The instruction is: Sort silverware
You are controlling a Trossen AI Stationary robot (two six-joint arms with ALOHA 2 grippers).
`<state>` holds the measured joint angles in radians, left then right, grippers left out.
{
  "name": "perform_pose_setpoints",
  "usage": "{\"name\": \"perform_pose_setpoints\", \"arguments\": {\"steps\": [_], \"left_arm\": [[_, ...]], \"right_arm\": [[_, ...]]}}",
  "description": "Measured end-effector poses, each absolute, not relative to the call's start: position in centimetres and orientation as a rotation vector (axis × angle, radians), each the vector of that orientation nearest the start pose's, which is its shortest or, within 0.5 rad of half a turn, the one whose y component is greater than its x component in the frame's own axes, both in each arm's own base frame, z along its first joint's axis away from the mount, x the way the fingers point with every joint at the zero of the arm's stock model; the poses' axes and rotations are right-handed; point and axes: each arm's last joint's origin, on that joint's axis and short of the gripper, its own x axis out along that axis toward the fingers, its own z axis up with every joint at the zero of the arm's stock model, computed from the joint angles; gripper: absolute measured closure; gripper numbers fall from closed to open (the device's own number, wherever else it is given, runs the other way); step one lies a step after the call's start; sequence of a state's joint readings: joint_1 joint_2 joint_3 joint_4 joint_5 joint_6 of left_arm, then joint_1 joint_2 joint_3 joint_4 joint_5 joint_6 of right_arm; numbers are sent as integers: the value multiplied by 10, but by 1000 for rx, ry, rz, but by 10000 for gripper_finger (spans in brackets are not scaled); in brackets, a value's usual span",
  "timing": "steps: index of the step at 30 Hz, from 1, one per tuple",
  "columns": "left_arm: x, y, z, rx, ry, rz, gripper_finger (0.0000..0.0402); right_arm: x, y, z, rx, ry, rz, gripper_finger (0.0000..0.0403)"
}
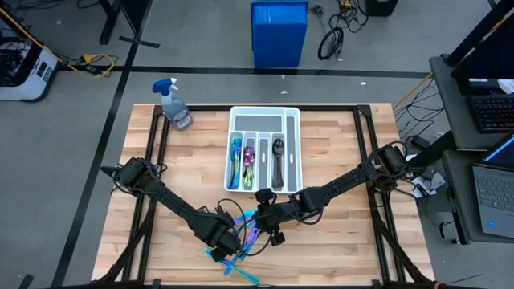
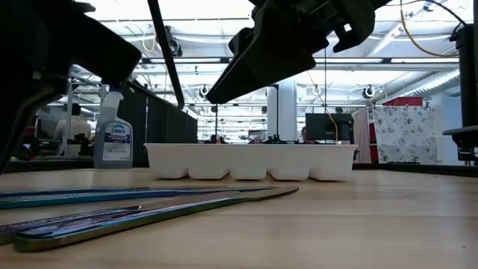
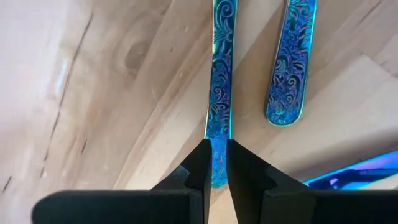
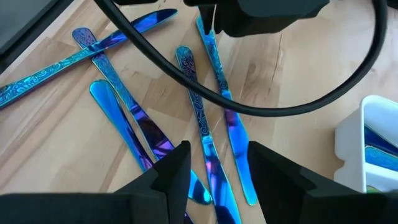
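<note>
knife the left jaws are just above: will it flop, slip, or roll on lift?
Probably stiff: the knife is a slim, straight metal strip. The left gripper is shut, empty, above its narrow embossed handle; the glossy finish suggests it may pivot or slip. Being flat, it is unlikely to roll on the table.

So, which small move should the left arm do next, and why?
Probably open. The left gripper is already shut, empty, above a knife handle that lies flat on the table, so opening the jaws seems the next step before grasping the knife and carrying it to the tray. The right gripper hovers open over the pile.
</note>
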<state>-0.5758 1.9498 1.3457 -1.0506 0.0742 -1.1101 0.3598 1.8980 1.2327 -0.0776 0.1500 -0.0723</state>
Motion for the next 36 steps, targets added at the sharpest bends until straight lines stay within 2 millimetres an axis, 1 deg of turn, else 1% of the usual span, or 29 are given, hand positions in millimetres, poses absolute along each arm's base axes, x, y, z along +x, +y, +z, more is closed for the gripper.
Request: {"name": "perform_pose_setpoints", "arguments": {"steps": [6, 13, 16, 22, 26, 29, 36], "left_arm": [[288, -189, 163, -400, 1625, 462, 368], [288, -191, 161, -348, 1545, 480, 363], [284, -195, 155, -342, 1502, 498, 337], [276, -200, 150, -322, 1452, 544, 246], [275, -201, 150, -316, 1441, 544, 203], [275, -201, 150, -302, 1436, 539, 188], [274, -201, 150, -307, 1466, 534, 186]], "right_arm": [[382, 135, 184, -249, 716, 216, 261], [383, 133, 184, -247, 717, 212, 261], [382, 134, 184, -248, 726, 213, 261], [381, 137, 184, -250, 724, 221, 261], [381, 137, 184, -250, 723, 220, 261], [381, 137, 184, -250, 722, 220, 261], [381, 137, 184, -250, 720, 221, 261]]}}
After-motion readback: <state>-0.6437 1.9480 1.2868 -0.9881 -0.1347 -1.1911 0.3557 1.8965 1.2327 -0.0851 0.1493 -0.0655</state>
